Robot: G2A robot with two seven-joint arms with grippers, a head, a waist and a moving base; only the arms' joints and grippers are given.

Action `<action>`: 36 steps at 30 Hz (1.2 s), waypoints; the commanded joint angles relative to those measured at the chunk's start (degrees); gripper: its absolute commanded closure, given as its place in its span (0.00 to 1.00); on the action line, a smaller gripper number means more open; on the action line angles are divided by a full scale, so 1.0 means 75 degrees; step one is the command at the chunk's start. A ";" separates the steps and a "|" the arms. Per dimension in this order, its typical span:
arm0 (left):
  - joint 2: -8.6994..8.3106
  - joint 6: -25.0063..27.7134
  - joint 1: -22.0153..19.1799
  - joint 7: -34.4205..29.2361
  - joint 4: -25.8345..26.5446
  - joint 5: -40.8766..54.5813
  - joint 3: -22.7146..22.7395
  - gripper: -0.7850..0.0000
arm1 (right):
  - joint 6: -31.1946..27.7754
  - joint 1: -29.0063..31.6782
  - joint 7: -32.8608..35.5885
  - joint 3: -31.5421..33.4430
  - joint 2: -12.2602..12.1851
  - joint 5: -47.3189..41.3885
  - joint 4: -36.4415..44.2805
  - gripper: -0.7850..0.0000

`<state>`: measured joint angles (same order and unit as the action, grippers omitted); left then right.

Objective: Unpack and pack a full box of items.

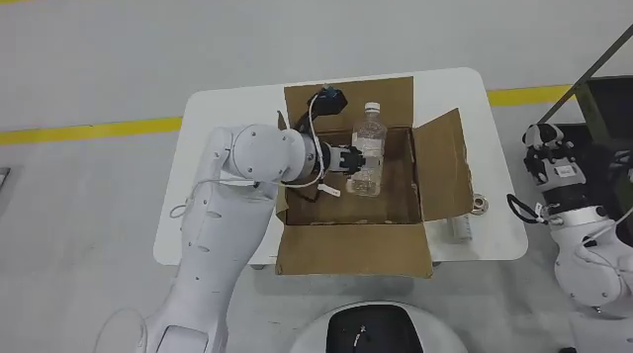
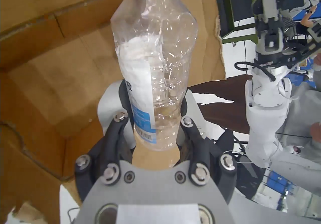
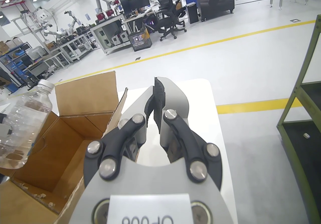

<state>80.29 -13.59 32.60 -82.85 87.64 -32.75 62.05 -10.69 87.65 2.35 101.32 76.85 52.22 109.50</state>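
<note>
Blurred label print on bottle (image 2: 155,59), perhaps inverted code on wrist sticker (image 3: 150,210)

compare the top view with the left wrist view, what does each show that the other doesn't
Top view, not the wrist: the white table and all four flaps of the box. Left wrist, not the top: the blue-and-white label with its barcode. Both: the left end effector shut on the clear bottle, over the open box.

drink bottle (image 2: 155,46): clear glossy plastic, crinkled.
cardboard box (image 1: 445,170): matt brown, ragged edges.
my left gripper (image 2: 156,109): matt grey, shiny metal bolts.
</note>
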 commanded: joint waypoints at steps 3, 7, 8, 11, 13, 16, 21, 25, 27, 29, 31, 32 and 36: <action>-0.0023 -0.0393 -0.0009 -0.0043 -0.0489 -0.0028 -0.0036 1.00 | 0.0009 0.0031 -0.0015 0.0035 -0.0013 -0.0047 -0.0002 1.00; -0.0076 -0.0668 0.0095 -0.0225 -0.0611 -0.0029 0.0005 1.00 | -0.0004 0.0046 -0.0030 0.0041 -0.0026 -0.0074 -0.0013 1.00; -0.0089 -0.0708 0.0141 -0.0267 -0.0646 -0.0007 0.0014 1.00 | -0.0006 0.0050 -0.0032 0.0037 -0.0029 -0.0076 -0.0021 1.00; -0.0098 -0.0730 0.0163 -0.0291 -0.0661 0.0014 0.0024 1.00 | -0.0019 0.0049 -0.0024 0.0008 -0.0038 -0.0069 -0.0017 1.00; -0.0098 -0.0730 0.0163 -0.0291 -0.0661 0.0014 0.0024 1.00 | -0.0027 0.0051 -0.0035 0.0001 -0.0045 -0.0061 -0.0004 1.00; -0.0098 -0.0730 0.0163 -0.0291 -0.0661 0.0014 0.0024 1.00 | -0.0022 0.0063 -0.0038 0.0003 -0.0054 -0.0070 0.0007 1.00; -0.0098 -0.0730 0.0163 -0.0291 -0.0661 0.0014 0.0024 1.00 | -0.0033 0.0118 -0.0051 -0.0037 -0.0067 -0.0041 0.0050 1.00; -0.0107 -0.0817 0.0327 -0.0063 -0.0793 -0.0027 -0.0020 1.00 | -0.0001 0.0158 -0.0081 -0.0102 -0.0071 -0.0030 0.0102 1.00; -0.0107 -0.1049 0.0317 0.0005 -0.0932 -0.0118 -0.0100 1.00 | -0.0003 0.0179 -0.0087 -0.0105 -0.0076 -0.0026 0.0121 1.00; -0.0099 -0.1219 0.0309 0.0174 -0.1160 -0.0163 -0.0211 1.00 | 0.0002 0.0209 -0.0105 -0.0074 -0.0082 -0.0047 0.0122 1.00; -0.0095 -0.1419 0.0257 0.0374 -0.1375 -0.0360 -0.0374 1.00 | -0.0005 0.0235 -0.0120 -0.0045 -0.0088 -0.0072 0.0113 1.00; -0.0092 -0.1537 0.0222 0.0491 -0.1469 -0.0508 -0.0475 1.00 | -0.0007 0.0244 -0.0117 -0.0038 -0.0091 -0.0083 0.0116 1.00; -0.0062 -0.1798 0.0029 0.0751 -0.2043 -0.0466 -0.0791 1.00 | 0.0015 0.0257 -0.0120 -0.0043 -0.0100 -0.0099 0.0134 1.00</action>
<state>79.77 -26.38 33.46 -77.91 73.82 -35.94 56.97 -10.65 89.58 1.45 101.06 76.11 51.47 110.46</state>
